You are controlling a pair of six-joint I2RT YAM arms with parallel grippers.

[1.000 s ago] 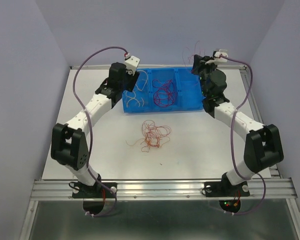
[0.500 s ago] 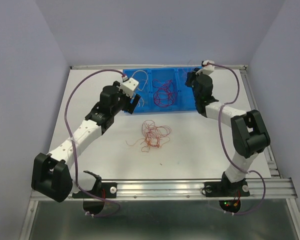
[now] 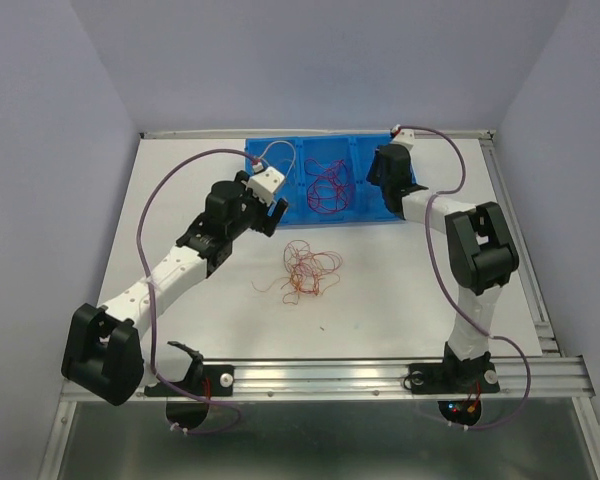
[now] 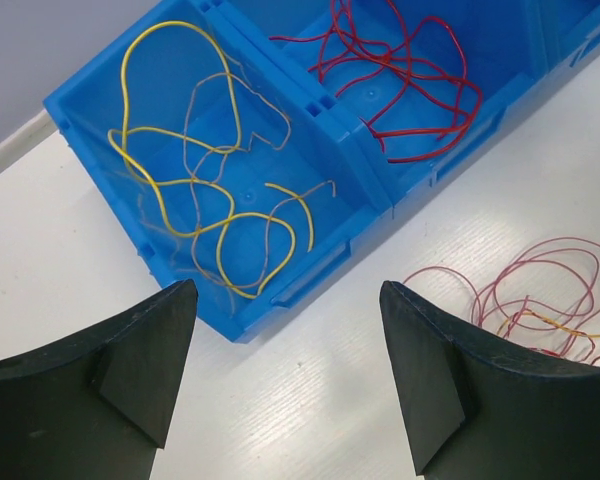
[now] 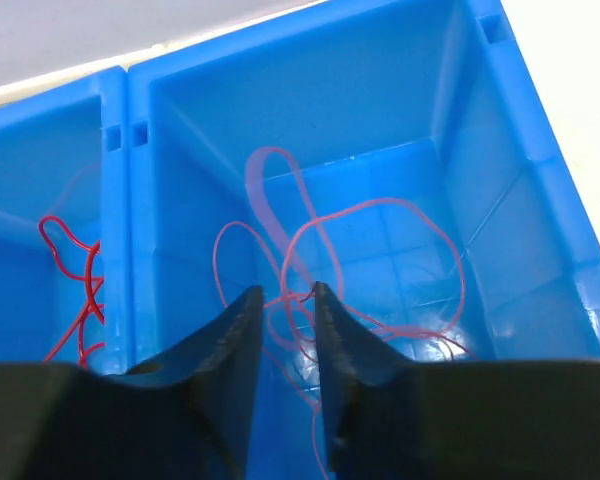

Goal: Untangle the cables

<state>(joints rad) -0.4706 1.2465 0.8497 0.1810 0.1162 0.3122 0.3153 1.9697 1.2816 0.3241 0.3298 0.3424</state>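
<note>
On worktop (image 3: 400,290) centre, tangled cables (image 3: 305,270) lie loose, apart from bin (image 3: 358,190). Left end effector (image 4: 285,295) wide, empty, over bin's near wall. Right end effector (image 5: 287,292) nearly closed, narrow gap, pink cable (image 5: 263,195) between tips, inside bin's right compartment.

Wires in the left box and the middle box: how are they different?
The left wires are yellow and tan; the middle wires are all red. The left wires sprawl in open curls; the middle wires bunch closer. Both lie loose in the blue bin.
</note>
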